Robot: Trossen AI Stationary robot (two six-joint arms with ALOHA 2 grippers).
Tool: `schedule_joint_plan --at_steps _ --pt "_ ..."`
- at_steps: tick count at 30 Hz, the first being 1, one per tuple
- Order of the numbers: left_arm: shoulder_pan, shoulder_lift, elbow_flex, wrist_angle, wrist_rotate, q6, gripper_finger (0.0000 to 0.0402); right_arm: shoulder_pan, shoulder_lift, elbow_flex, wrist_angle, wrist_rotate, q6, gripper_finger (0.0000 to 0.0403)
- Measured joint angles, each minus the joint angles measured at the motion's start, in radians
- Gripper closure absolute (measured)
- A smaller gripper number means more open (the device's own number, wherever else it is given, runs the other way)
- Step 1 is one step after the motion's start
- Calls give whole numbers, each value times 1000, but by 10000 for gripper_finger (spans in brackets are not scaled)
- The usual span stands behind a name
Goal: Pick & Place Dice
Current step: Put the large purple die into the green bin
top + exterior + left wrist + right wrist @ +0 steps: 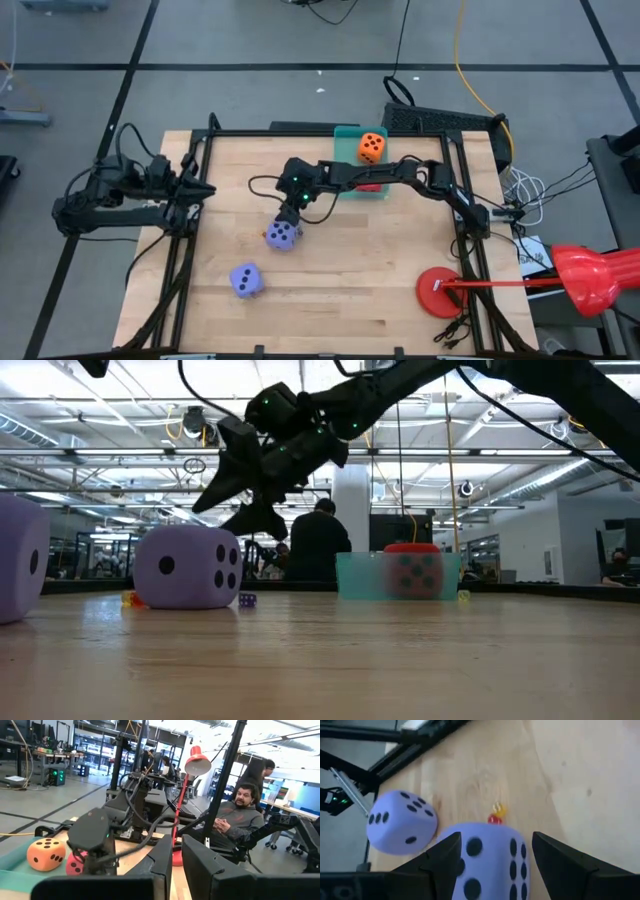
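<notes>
We see the right gripper (291, 213) hanging just above the nearer purple die (282, 235) near the table middle, fingers spread wide with nothing between them yet. In the right wrist view that die (487, 860) sits between the two dark fingers (442, 860), and the low view shows the gripper (245, 490) a little above the die's top (187, 567), not touching.

The second purple die (246, 280) lies nearer the front edge, apart from the first. The orange die (371, 147) is in the teal tray (345, 132) at the far side, and the red die (412, 570) sits in the tray too, mostly hidden under the arm in the high view. So we judge two placed, two to go.

The left gripper (172, 865) is parked off the left edge, fingers closed, empty.

To do this step well, we'd drop straight down so the fingers straddle opposite flat faces, not corners. The die looks soft, so close until it is held, without crushing it. Keep clear of the tiny beads (496, 815) beside it. Lift clear before swinging to the tray, and release in the free part so the dice inside aren't knocked.
</notes>
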Motion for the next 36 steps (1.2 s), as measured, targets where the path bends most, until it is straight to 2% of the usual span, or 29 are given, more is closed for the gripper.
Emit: schedule_joint_plan --at_steps 10,19,22,30,36 --pt "0 0 0 -1 0 3 355 8 0 -139 175 -82 113 167" --pt "0 0 0 -2 0 4 355 53 -2 -235 290 -81 131 171" --pt "0 0 0 -3 0 4 355 67 -2 -268 349 -80 134 191" --pt "0 0 0 -41 -1 2 355 97 -2 -304 477 -49 138 282" --pt "0 0 0 -53 -1 -9 355 100 -4 -307 541 -47 214 286"
